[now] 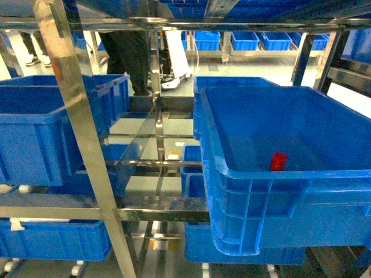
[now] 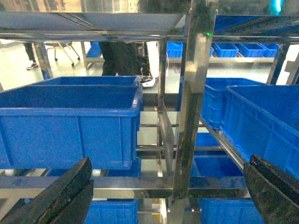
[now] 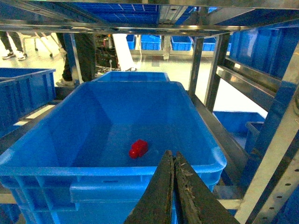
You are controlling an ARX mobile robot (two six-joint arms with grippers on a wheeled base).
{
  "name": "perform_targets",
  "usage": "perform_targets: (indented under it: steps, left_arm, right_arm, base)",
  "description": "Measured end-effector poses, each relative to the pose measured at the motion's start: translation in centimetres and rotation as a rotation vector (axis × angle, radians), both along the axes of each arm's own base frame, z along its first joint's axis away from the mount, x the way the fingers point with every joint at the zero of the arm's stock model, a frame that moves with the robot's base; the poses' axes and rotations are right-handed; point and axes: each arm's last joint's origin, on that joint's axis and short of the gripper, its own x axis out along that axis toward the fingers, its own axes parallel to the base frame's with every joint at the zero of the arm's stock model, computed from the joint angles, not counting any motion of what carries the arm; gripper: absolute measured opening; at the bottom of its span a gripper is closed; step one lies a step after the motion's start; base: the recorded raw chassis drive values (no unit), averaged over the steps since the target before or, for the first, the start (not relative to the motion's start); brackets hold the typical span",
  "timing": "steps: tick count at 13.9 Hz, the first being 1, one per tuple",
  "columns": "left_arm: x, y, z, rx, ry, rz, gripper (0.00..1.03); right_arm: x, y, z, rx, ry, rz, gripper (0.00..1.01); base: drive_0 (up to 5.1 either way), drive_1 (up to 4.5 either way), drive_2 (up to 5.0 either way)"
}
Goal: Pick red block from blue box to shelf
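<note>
Right gripper (image 3: 173, 161) seen nearest, fingers pressed together, nothing held, poised above near rim of blue box (image 3: 117, 175). Left gripper (image 2: 168, 186) spread wide, empty. Red block (image 3: 138, 148) noted at 11 o'clock from right gripper: glossy, small, lying on box floor. Shelf (image 1: 81, 133) upright stands left; blue crates (image 1: 52, 127) beyond.

a blue crate (image 1: 52, 127) sits left; a person (image 1: 128, 46) stands behind.
</note>
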Motion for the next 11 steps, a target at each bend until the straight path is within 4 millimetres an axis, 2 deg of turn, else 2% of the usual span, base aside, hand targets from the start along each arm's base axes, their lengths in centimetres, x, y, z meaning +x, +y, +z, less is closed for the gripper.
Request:
perform_targets:
  steps: [5,11]
  left_arm:
    - [0.0,0.0,0.0,0.0,0.0,0.0,0.98]
    - [0.0,0.0,0.0,0.0,0.0,0.0,0.98]
  right_arm:
    - [-2.1,0.0,0.3,0.0,-0.011,0.002,0.02]
    - [-3.7,0.0,0.8,0.0,-0.026,0.002,0.02]
  base:
    - [0.0,0.0,0.0]
    - [0.0,0.0,0.0]
